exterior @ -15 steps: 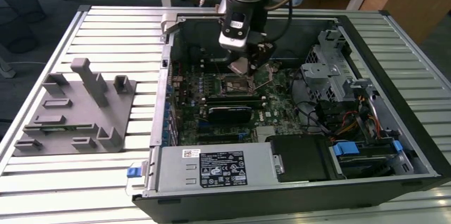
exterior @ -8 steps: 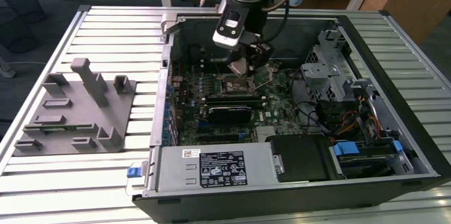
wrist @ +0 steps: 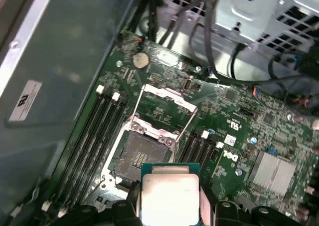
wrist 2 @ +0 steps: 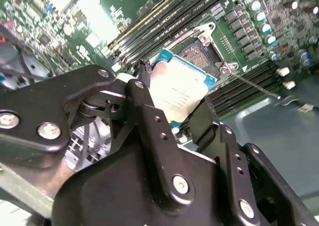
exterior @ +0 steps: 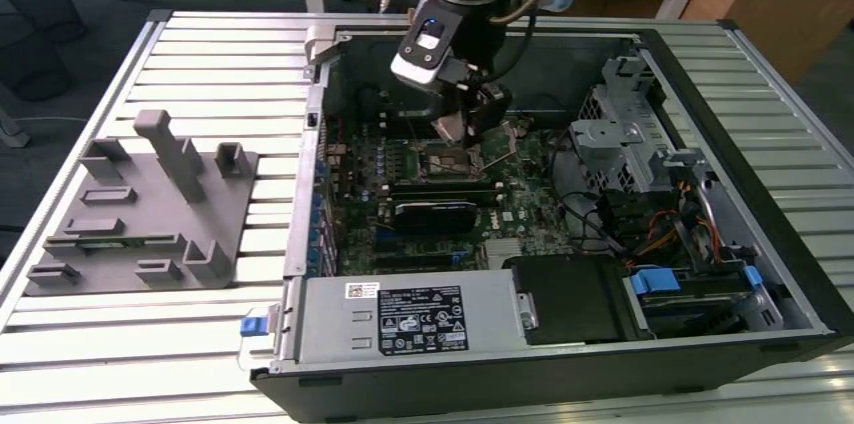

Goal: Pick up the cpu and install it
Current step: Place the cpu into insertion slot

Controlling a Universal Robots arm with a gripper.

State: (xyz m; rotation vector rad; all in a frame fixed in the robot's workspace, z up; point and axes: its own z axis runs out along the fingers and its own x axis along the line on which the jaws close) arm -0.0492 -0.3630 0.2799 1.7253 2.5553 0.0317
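My gripper (exterior: pixel 455 122) hangs inside the open computer case, shut on the cpu (exterior: pixel 451 128). In both wrist views the cpu (wrist 2: pixel 180 90) (wrist: pixel 169 195) is a thin square chip with a silvery-white top and a teal rim, pinched at two opposite edges between black fingers (wrist 2: pixel 151 117). It hangs tilted, a short way above the motherboard and just beside the bare socket (wrist: pixel 140 156) (wrist 2: pixel 200 53). The socket's metal frame (wrist: pixel 164 97) is swung up and open, and its lever (wrist 2: pixel 251 83) stands out to the side.
The case (exterior: pixel 801 274) lies open on a slatted table. A grey holder block (exterior: pixel 140 214) stands at the exterior view's left. Black memory slots (wrist: pixel 94 136) flank the socket. The power supply (exterior: pixel 400 319), drive cage (exterior: pixel 627 134) and cables crowd the case's near and right parts.
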